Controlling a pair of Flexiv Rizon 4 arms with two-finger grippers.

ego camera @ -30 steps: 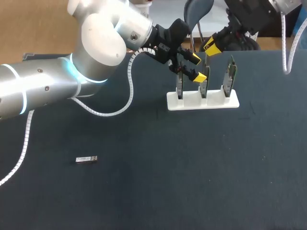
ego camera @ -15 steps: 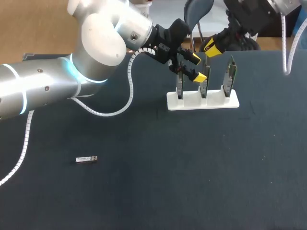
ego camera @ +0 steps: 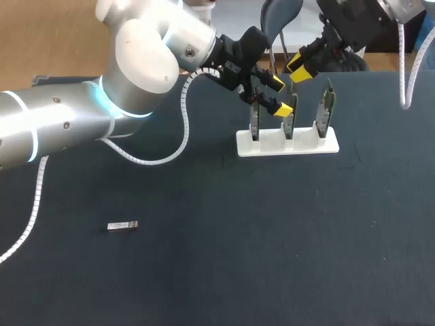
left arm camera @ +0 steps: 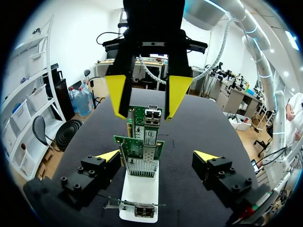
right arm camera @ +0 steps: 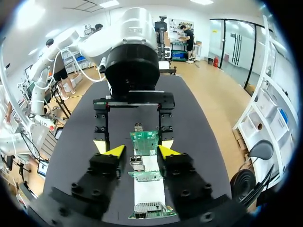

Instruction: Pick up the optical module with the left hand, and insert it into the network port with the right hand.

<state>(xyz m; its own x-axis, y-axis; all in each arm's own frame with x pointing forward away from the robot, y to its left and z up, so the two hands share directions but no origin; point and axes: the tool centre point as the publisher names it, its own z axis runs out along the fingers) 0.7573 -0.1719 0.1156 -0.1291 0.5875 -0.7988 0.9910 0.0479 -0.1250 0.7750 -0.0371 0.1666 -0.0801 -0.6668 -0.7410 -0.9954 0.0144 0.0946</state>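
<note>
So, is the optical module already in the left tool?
No, the optical module lies on the table, far from the left tool, which is up at the white stand.

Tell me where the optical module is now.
In the head view the optical module lies on the dark table, left of the middle, well apart from the white card stand.

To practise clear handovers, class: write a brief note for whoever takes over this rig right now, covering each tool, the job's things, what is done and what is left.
Left tool: open, empty, beside the cards in the white stand.
Right tool: open, empty, above those cards.
Optical module: lying on the table, far from both tools, on the left arm's side.
Done: nothing; the module is not picked up.
Left: left tool fetches the module, right tool inserts it into a network port.
</note>
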